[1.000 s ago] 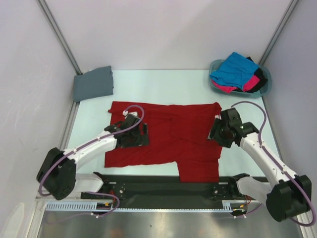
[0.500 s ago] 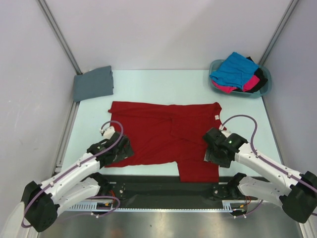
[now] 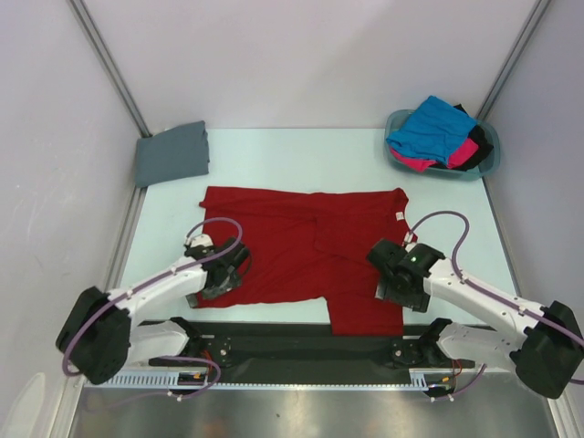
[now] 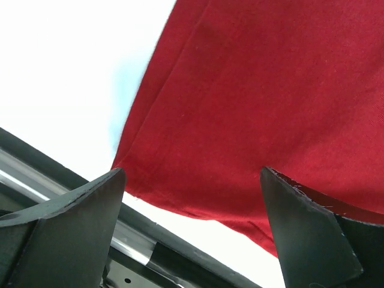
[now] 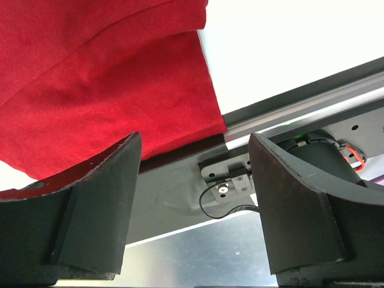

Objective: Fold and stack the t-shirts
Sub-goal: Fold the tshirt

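The deep red t-shirt (image 3: 301, 251) lies spread flat in the middle of the table, with its right part folded over and hanging toward the near edge. My left gripper (image 3: 217, 281) is open and empty over its near left corner (image 4: 252, 108). My right gripper (image 3: 401, 290) is open and empty over its near right hem (image 5: 102, 78). The slate grey t-shirt (image 3: 172, 153) lies folded at the back left. The bright blue t-shirt (image 3: 429, 128), hot pink t-shirt (image 3: 461, 151) and black t-shirt (image 3: 478, 146) are piled in the basket.
The teal plastic basket (image 3: 494, 155) stands at the back right corner. A black rail (image 3: 292, 339) runs along the near table edge between the arm bases, and also shows in the right wrist view (image 5: 180, 186). Grey walls and slanted metal posts close in the sides.
Both grippers have drawn back toward the near edge: the left from the shirt's left middle to its near left corner, the right from the right side to the near right hem. The shirt lies unmoved.
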Controlling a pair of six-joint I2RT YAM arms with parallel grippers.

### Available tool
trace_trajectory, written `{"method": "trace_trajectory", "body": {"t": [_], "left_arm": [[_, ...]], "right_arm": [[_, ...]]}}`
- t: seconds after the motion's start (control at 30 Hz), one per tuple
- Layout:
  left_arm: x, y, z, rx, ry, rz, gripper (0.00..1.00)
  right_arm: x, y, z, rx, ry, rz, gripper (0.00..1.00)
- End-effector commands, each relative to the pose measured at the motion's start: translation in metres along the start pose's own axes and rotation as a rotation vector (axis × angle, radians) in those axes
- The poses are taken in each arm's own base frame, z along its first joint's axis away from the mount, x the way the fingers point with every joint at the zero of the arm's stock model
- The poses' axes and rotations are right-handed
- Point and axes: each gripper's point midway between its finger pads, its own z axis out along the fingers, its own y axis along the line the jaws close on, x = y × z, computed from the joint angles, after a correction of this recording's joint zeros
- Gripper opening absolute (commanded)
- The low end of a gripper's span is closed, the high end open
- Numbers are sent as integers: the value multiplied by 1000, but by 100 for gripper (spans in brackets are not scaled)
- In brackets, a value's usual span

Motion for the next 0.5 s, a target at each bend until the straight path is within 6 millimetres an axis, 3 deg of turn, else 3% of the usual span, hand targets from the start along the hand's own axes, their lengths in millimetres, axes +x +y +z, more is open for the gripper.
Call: {"method": "trace_trajectory", "body": {"t": [0.0,0.13,0.3,0.47], "left_arm": [[-9,-13,0,-10,-3,16,100],[-1,-24,7,10,44,63,100],[9,-32,7,78,84,53,99],[15,-36,3,151,97,57,87]], "right_arm": [[-13,13,-1,-24,-34,21,76],[-9,19,6,-31,-10,1,76],[-2,10,13,-1,18,14,73],[9,9,19,-25,59,43,65]]}}
